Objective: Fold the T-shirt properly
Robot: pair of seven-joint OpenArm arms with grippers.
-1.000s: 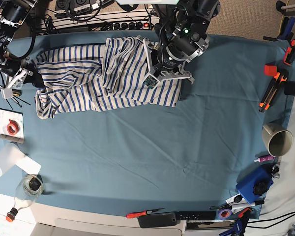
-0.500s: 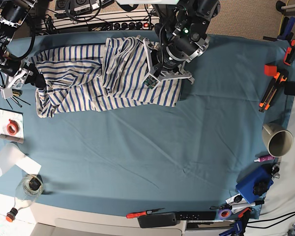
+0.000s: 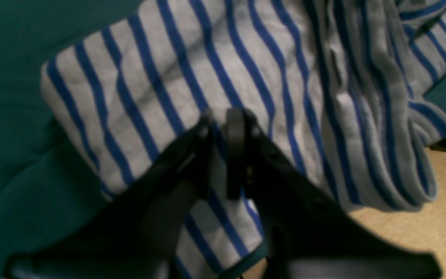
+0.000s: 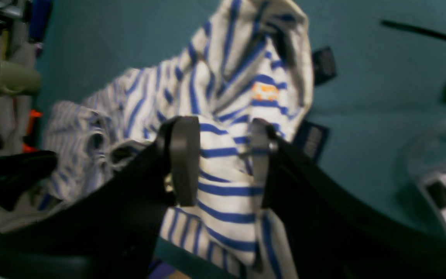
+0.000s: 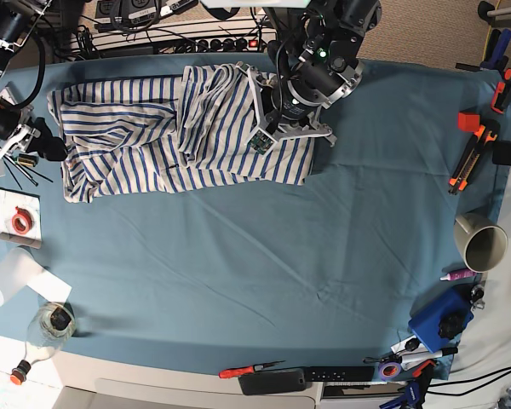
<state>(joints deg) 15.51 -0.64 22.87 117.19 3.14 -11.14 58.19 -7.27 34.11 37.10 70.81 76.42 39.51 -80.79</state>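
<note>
Left gripper (image 3: 221, 120) hovers over the T-shirt (image 3: 246, 77), its two dark fingers drawn nearly together with only a thin strip of striped cloth visible in the slit. In the base view this gripper (image 5: 291, 115) is over the shirt's right-hand end, and its arm hides the cloth beneath it.

The right gripper (image 4: 221, 155) stands part open, holding nothing, with the striped cloth (image 4: 227, 97) seen past its fingers and mostly smeared by blur. From above it (image 5: 21, 141) hovers just off the shirt's left edge.

The T-shirt (image 5: 153, 136) lies bunched and rumpled along the far side of the blue table cover (image 5: 264, 264), its far edge hanging over the table's rim.
</note>
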